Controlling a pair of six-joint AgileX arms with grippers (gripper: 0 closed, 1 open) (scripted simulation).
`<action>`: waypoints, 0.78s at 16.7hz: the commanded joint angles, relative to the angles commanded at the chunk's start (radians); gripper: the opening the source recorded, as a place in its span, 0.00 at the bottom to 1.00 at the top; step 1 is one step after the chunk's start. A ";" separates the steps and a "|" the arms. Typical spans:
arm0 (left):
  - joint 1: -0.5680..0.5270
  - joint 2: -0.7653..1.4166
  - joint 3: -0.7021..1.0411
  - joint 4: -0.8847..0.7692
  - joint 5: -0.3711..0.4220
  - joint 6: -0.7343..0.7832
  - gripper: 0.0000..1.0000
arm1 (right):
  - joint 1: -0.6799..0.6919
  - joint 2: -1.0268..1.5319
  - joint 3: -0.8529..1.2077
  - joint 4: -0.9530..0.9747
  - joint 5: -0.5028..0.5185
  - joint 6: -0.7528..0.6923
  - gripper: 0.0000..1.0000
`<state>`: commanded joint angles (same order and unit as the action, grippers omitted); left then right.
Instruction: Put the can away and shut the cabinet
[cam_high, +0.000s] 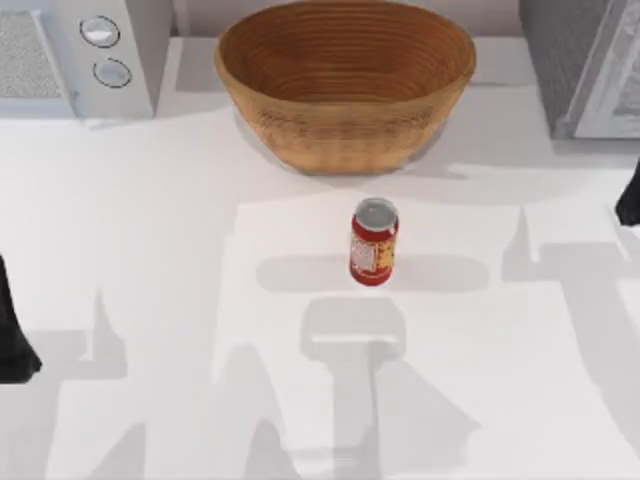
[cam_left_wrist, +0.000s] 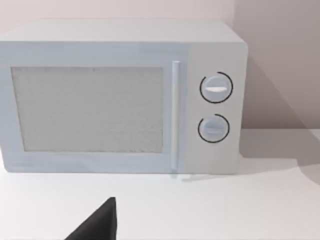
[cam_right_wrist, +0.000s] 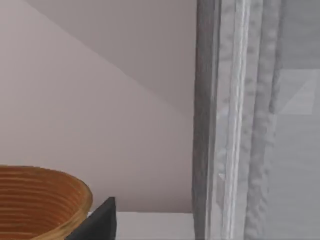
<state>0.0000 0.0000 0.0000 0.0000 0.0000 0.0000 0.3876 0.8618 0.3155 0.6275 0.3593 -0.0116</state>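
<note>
Can (cam_high: 374, 243) standing upright mid-desk, near basket (cam_high: 345, 80). Likely light, rigid, slick-sided; gripping mid-body seems best. Both arms sitting parked at desk's left and right edges; finger spread: cannot tell.

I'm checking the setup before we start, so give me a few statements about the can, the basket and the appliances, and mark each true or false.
1. The can stands upright on the table. True.
2. The can is inside the woven basket. False: it stands on the table in front of the basket, apart from it.
3. The microwave has two round dials beside its door. True.
4. The microwave door is wide open. False: it is closed.
5. The cabinet sits at the table's left. False: it is at the right.
</note>
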 joint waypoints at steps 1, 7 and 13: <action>0.000 0.000 0.000 0.000 0.000 0.000 1.00 | 0.039 0.097 0.031 0.065 0.041 -0.001 1.00; 0.000 0.000 0.000 0.000 0.000 0.000 1.00 | 0.275 0.698 0.218 0.458 0.295 0.002 1.00; 0.000 0.000 0.000 0.000 0.000 0.000 1.00 | 0.479 1.239 0.380 0.803 0.522 0.012 1.00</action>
<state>0.0000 0.0000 0.0000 0.0000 0.0000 0.0000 0.8666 2.1010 0.6952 1.4304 0.8816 0.0006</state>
